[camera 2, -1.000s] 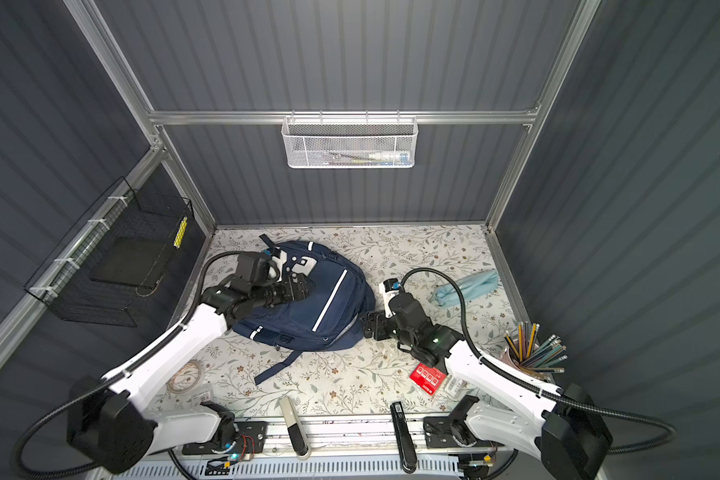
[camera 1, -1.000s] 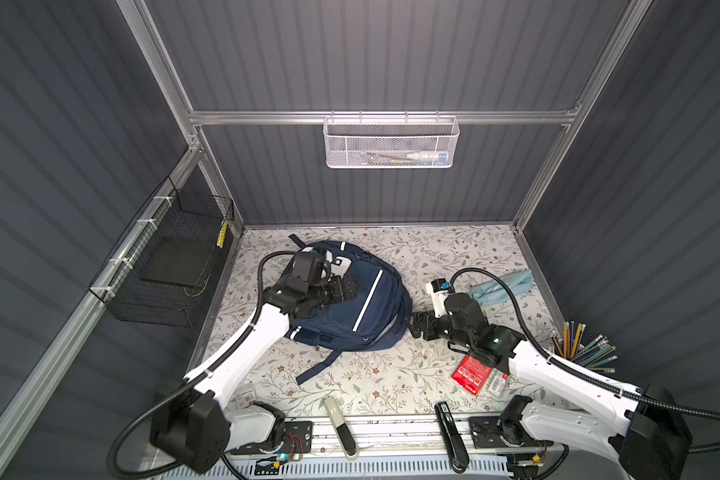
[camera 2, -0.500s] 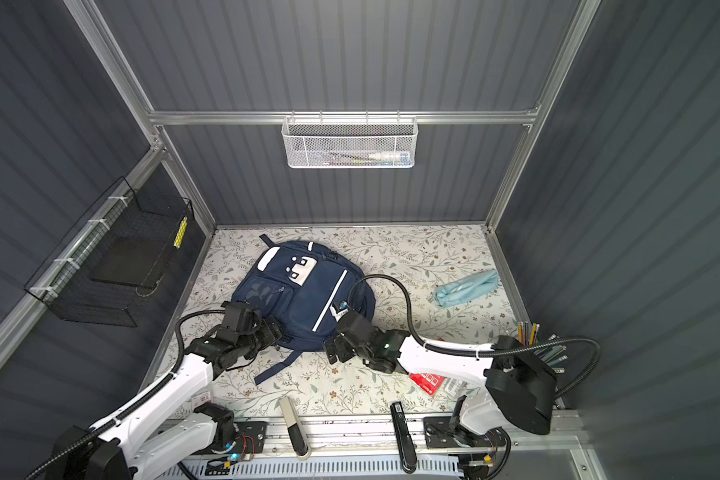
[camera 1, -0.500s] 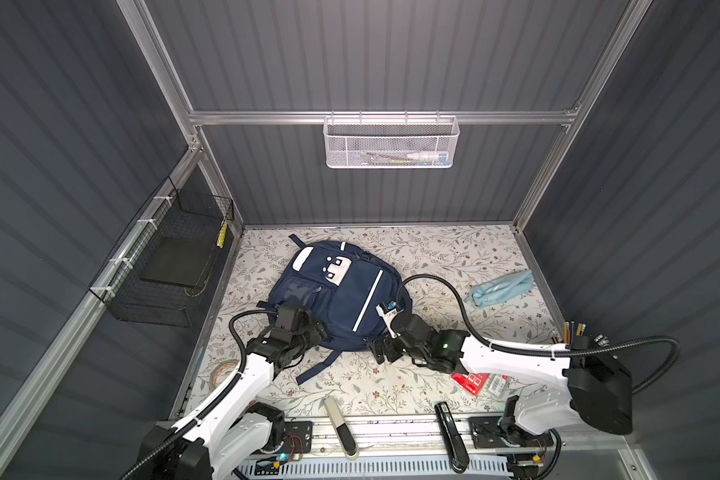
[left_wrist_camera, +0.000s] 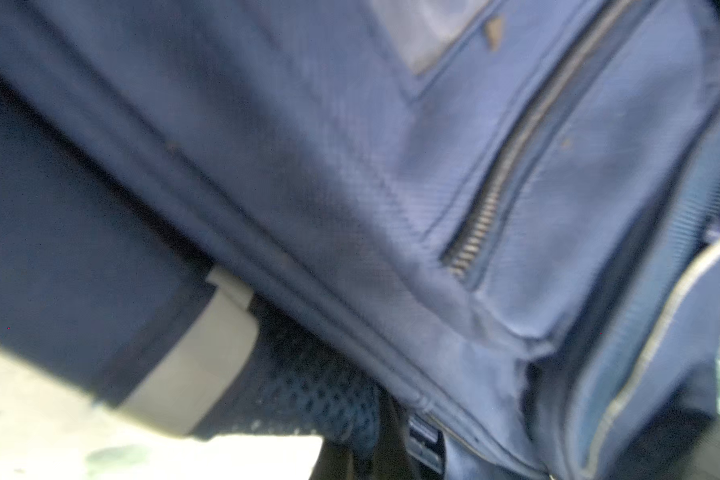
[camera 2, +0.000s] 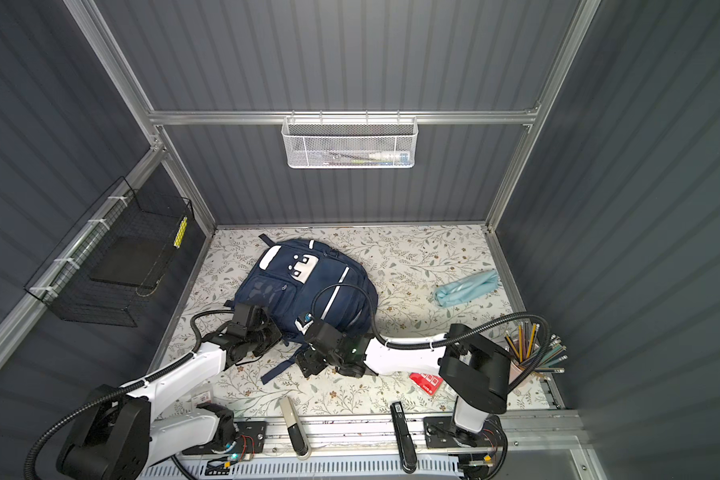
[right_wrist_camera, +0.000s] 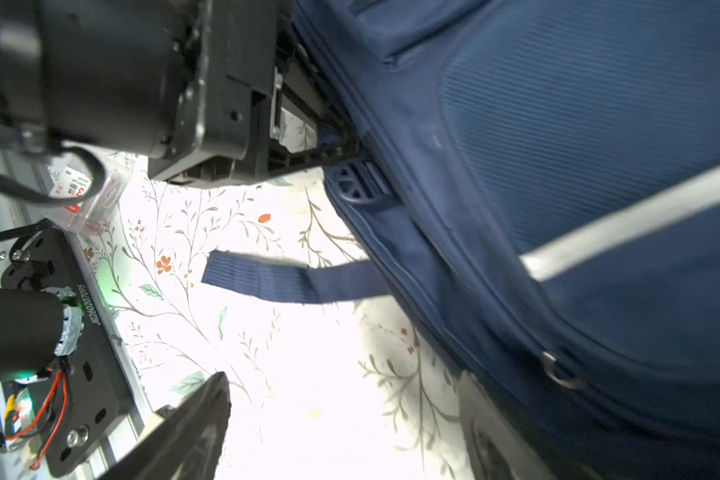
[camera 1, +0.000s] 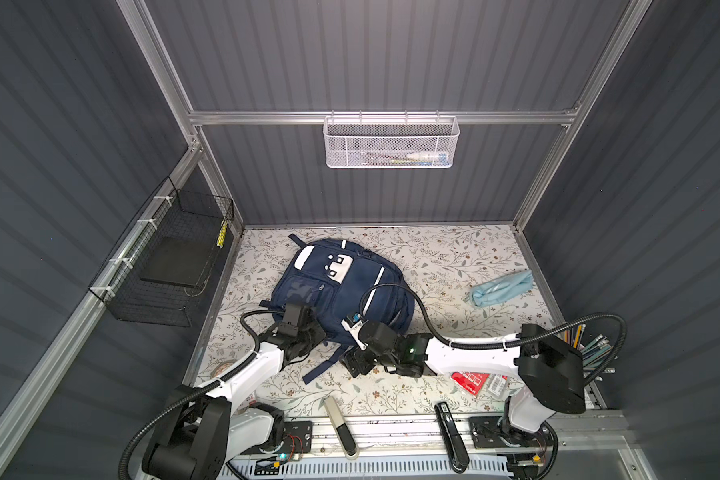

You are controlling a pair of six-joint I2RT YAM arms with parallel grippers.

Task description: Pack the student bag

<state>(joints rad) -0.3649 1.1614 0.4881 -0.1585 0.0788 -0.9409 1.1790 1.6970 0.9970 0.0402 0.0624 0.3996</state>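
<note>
Student bag (camera 1: 333, 299), one, pencil pouch (camera 1: 501, 286), one

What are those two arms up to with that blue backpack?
Two robot arms are working on the student bag, which lies flat on the flowered table. The left gripper is shut on its near edge; the right gripper hangs open beside it, holding nothing. A light blue pouch, a red packet and a cup of pencils sit outside the bag.
</note>
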